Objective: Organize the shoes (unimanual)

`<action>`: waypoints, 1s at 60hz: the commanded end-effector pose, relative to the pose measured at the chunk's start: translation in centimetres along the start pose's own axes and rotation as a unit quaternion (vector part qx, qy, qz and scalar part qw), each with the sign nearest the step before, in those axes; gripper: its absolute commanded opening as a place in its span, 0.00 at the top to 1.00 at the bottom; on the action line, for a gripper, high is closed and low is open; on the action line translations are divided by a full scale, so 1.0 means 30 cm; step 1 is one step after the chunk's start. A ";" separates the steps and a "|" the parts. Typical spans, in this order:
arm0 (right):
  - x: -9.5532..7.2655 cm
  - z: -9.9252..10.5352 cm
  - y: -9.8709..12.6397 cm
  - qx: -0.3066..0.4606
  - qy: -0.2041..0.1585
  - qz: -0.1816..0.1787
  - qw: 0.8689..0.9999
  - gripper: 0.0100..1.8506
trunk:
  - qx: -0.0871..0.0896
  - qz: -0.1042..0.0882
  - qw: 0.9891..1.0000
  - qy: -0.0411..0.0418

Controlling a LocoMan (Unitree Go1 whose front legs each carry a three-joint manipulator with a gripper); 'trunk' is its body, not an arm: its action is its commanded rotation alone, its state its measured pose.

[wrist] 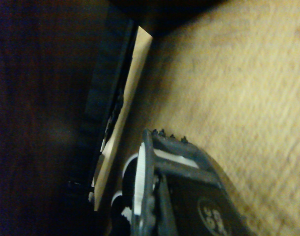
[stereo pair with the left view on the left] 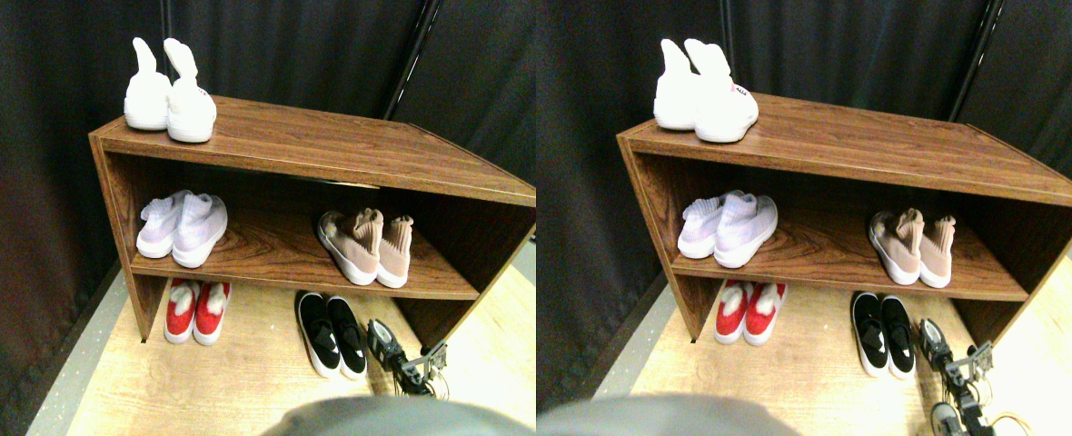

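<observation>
The hand (stereo pair with the left view on the left: 389, 347), grip state unclear, sits beside black slip-ons (stereo pair with the left view on the left: 331, 334); no legible writing.

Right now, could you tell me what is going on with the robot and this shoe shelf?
The robot is tidying shoes on a wooden shelf. Its right tool sits low on the floor just right of the black pair, holding nothing that I can see. The white pair stands on top, the lavender pair and pink pair sit on the middle board, and the red pair is on the floor underneath.
</observation>
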 end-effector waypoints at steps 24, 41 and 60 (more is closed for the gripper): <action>-0.194 0.043 0.140 -0.052 0.029 0.075 0.995 0.97 | 0.005 -0.016 0.999 -0.028; -0.331 0.030 0.228 -0.099 0.089 0.138 0.981 0.97 | 0.007 -0.023 0.999 -0.047; -0.416 0.010 0.343 -0.129 0.103 0.207 0.964 0.97 | 0.009 -0.025 0.998 -0.063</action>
